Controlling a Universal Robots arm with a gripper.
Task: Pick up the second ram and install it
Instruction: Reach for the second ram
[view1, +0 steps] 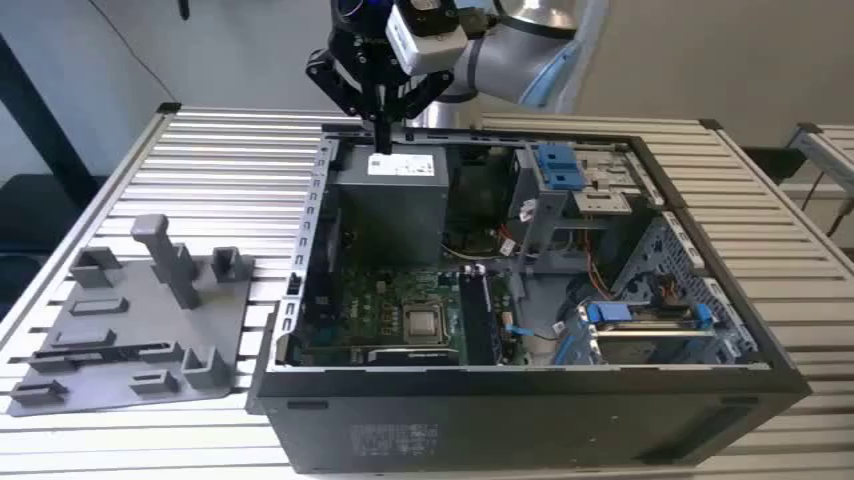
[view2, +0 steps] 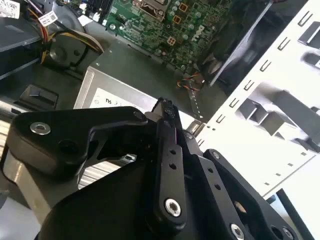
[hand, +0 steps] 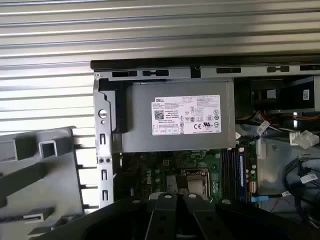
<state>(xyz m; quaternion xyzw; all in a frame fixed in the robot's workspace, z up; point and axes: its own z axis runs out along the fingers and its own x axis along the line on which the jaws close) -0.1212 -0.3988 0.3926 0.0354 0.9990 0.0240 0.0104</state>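
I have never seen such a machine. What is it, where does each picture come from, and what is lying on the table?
It is a robot arm with a gripper, hanging above an open computer case. The exterior view comes from a camera standing apart; both wrist views come from cameras on the arm, looking at the grey power supply and green motherboard. The case and a grey fixture plate with pegs rest on a slatted table. The fingers are closed, holding nothing visible.

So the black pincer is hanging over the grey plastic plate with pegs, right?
No. In the exterior view the black pincer hangs over the grey metal box with a white label inside the open black computer case; the grey plastic plate with pegs lies beside it.
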